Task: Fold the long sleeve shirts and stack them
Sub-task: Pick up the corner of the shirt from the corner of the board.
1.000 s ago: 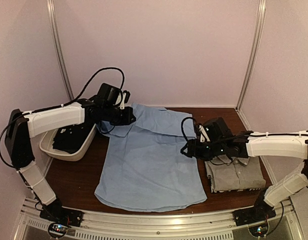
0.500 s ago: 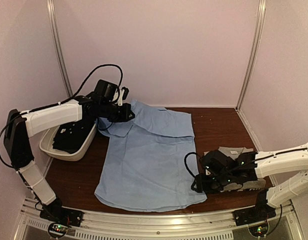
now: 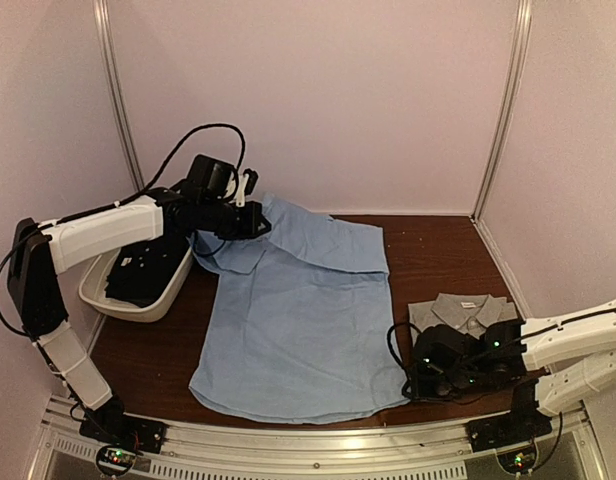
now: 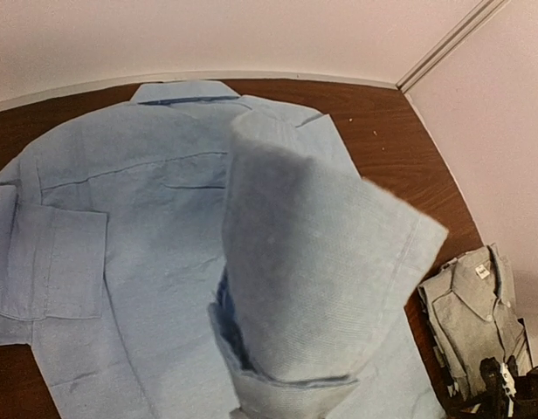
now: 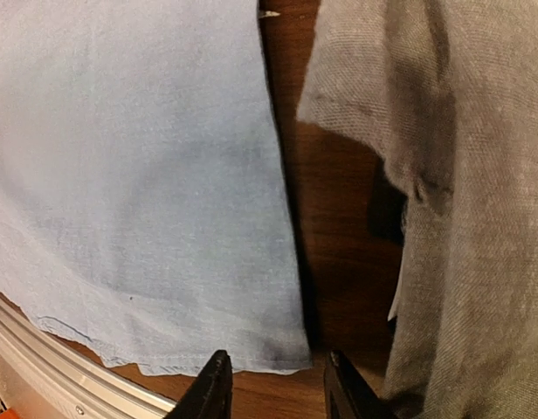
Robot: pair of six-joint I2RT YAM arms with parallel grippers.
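Wrist view alone shows right end effector parted, empty; left end effector clamps blue shirt.

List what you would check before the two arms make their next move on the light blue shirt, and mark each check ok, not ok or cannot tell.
1. Left tool gripping the light blue shirt: ok, shut on its lifted far-left corner.
2. Right tool lined up with the near-right hem corner: ok, the corner lies at its fingertips.
3. Right tool closed on that hem: not ok, its jaws stand apart.
4. Grey shirt outside those jaws: ok, it lies beside them.
5. Rest of the light blue shirt flat on the table: ok.
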